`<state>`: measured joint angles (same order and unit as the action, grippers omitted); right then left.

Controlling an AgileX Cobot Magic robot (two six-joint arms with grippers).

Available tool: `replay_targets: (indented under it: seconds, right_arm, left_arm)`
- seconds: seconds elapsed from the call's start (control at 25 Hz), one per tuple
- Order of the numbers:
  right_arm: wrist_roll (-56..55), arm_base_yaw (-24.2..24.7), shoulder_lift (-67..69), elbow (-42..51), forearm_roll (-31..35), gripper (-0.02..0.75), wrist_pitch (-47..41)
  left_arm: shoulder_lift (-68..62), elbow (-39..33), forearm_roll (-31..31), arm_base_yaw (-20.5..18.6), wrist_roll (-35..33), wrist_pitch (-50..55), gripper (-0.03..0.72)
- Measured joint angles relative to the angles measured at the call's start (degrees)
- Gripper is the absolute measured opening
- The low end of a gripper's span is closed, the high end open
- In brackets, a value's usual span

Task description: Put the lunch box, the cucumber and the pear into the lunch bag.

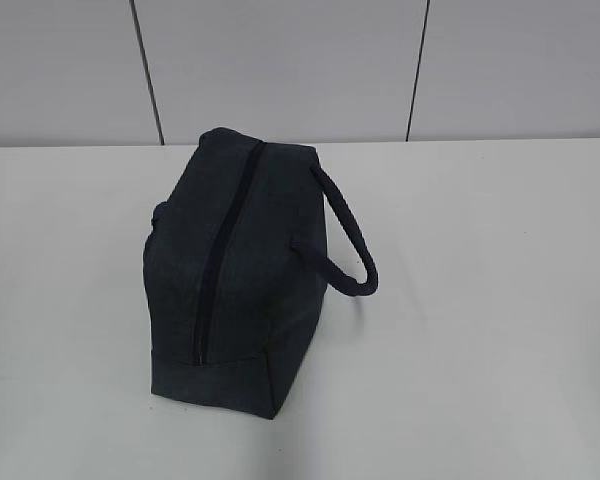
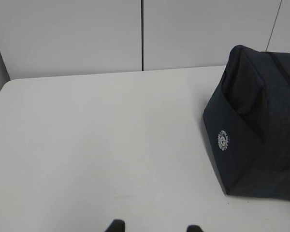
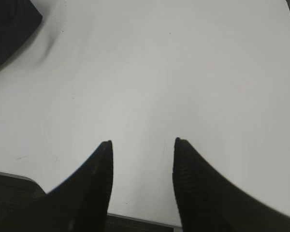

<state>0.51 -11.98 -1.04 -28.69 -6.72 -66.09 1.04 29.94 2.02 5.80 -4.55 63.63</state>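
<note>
The dark navy lunch bag [image 1: 242, 270] stands in the middle of the white table [image 1: 480, 330], its long zipper [image 1: 225, 250] closed along the top and its looped handle [image 1: 348, 235] hanging to the right. It also shows in the left wrist view [image 2: 256, 125] with a round white logo, and a corner of it shows in the right wrist view [image 3: 9, 26]. My left gripper [image 2: 154, 227] is open and empty, well left of the bag. My right gripper [image 3: 142, 142] is open and empty over bare table. The lunch box, cucumber and pear are out of view.
Grey wall panels [image 1: 280, 60] stand behind the table's far edge. The table's front edge [image 3: 135, 218] lies just under my right gripper. Neither arm shows in the exterior view.
</note>
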Motion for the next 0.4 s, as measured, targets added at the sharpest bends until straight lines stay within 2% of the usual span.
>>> replay_targets:
  seconds: [0.4]
  right_arm:
    - [0.0,0.0,0.0,0.0,0.0,0.332,0.0]
  left_arm:
    - [0.0,0.0,0.0,0.0,0.0,0.0,0.246]
